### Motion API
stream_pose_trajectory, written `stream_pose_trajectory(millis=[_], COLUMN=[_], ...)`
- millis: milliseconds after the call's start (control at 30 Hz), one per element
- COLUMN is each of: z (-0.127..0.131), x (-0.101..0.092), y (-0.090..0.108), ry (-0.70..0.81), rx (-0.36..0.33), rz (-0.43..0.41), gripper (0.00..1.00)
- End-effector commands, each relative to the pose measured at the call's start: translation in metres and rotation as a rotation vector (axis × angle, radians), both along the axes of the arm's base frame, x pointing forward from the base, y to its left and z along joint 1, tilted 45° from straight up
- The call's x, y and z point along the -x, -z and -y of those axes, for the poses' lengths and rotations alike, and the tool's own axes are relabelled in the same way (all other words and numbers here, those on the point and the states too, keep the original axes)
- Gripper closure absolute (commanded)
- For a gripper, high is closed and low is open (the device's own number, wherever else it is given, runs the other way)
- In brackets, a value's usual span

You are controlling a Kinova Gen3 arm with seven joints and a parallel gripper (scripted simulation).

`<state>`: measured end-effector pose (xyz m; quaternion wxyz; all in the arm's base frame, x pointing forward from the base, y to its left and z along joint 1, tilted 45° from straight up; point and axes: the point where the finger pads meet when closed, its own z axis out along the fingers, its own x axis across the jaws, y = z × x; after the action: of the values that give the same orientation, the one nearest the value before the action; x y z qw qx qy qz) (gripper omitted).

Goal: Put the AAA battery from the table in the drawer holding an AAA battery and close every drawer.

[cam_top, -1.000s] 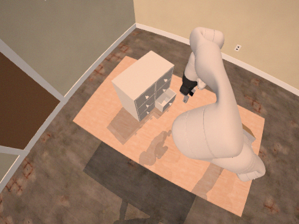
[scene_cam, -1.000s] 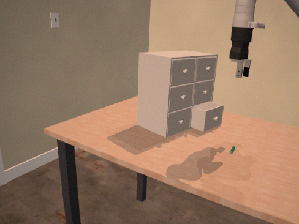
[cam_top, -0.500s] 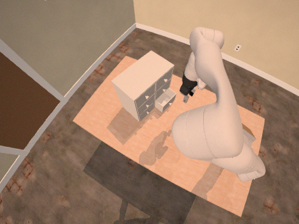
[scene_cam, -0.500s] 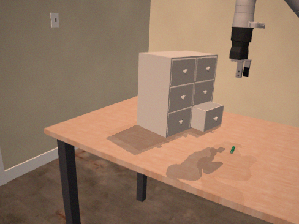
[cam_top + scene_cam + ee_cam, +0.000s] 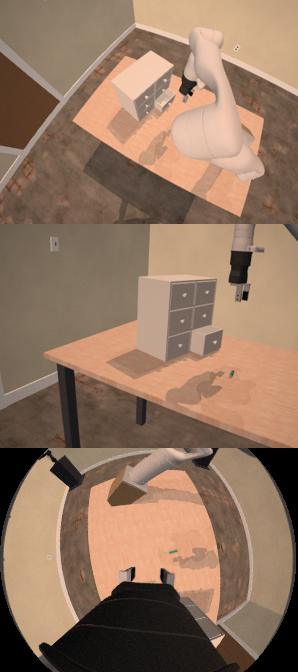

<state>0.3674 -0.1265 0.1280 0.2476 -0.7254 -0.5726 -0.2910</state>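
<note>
Top view shows one wooden worktop [image 5: 101,371] [image 5: 145,528] carrying one white chest [image 5: 141,73] [image 5: 152,316] [image 5: 216,631] of six drawers, stacked three high in two columns, each with one pale knob. Five drawers sit in the chest front; one, the bottom drawer [image 5: 160,107] [image 5: 198,343] of the column farther from the exterior camera, juts out. A small light shape shows inside it, too unclear to name. One white arm [image 5: 210,128] [image 5: 243,237] [image 5: 155,465] reaches over the worktop, covering part of it from above. Its gripper [image 5: 188,96] [image 5: 242,300] [image 5: 147,572], two fingers spread wide with nothing between them, hangs above the worktop, well apart from the chest. One green AAA battery [image 5: 232,374] [image 5: 173,552] lies on the worktop in front of the chest, near the arm's shadow, hidden beneath the arm in the top view. Beyond stand one wall outlet [image 5: 237,48] and one light switch [image 5: 54,243].

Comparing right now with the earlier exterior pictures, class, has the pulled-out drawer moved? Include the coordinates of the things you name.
No. In the exterior view the pulled-out drawer [image 5: 160,106] [image 5: 198,343] juts equally far from the chest [image 5: 143,73] [image 5: 153,316].
</note>
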Motion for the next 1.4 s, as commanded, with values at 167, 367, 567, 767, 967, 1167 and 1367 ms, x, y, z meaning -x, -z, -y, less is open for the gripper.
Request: stream_pose_trajectory(millis=[167,367,567,767,967,1167,1367], z=[0.001,0.001,0.001,-0.002,-0.013,-0.022,-0.033], x=[0.000,0.000,0.000,0.004,0.020,0.033,0.050], y=[0.000,0.000,0.000,0.002,0.011,0.018,0.027], ry=[0.001,0.001,0.001,0.001,0.001,0.001,0.001], rx=[0.001,0.001,0.001,0.001,0.001,0.001,0.001], rz=[0.001,0.001,0.001,0.001,0.001,0.001,0.001], gripper=[0.00,0.00,0.00,0.00,0.00,0.00,0.00])
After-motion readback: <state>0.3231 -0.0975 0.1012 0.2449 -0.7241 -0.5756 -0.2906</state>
